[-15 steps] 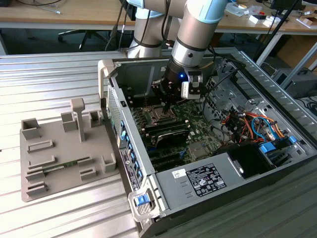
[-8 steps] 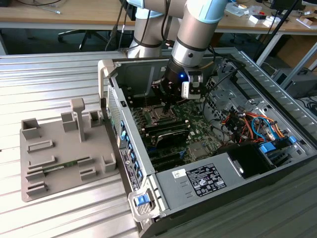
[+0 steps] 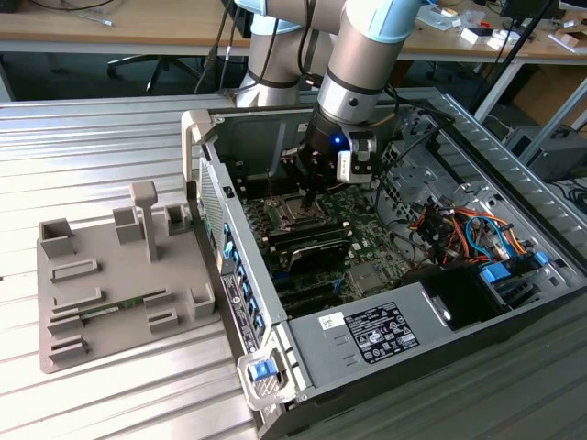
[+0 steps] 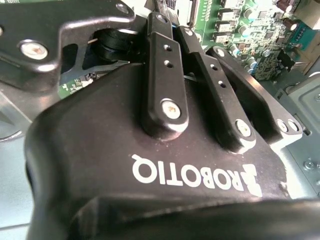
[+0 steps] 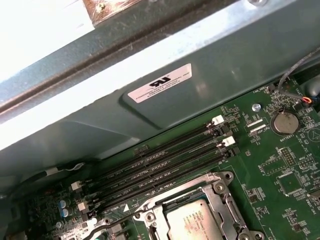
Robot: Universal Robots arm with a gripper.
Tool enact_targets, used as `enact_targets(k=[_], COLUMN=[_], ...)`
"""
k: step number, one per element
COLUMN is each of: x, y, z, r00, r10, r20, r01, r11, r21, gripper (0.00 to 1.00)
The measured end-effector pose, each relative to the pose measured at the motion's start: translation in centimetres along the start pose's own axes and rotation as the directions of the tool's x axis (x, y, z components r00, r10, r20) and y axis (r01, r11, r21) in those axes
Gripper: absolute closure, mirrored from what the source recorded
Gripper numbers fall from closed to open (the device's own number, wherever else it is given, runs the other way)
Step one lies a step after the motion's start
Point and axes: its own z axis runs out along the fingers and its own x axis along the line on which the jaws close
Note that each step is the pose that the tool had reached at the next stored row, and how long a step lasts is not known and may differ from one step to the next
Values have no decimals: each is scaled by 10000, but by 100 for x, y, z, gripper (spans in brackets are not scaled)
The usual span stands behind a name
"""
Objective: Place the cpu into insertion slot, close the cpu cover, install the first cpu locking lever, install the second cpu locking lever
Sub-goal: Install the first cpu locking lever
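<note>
Your gripper hangs just above the socket; I cannot tell how its jaws stand. The chip already sits inside the cover.

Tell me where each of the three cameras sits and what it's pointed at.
Exterior view: off the arm, above, looking down into the open grey computer case; the arm and black end effector show.
Second wrist view: on the wrist, looking along the end effector's body; the fingers show.
First wrist view: on the wrist, facing the silver-topped cpu.
All three views share the green circuit board.
</note>
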Motion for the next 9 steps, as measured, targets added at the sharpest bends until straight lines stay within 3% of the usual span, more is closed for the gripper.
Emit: enact_targets(k=[9], x=[0], y=[0], z=[0], r00=[9999], r10=[-146], r20=[10], r01=[146], r11=[9999], r21=[7], gripper=[90])
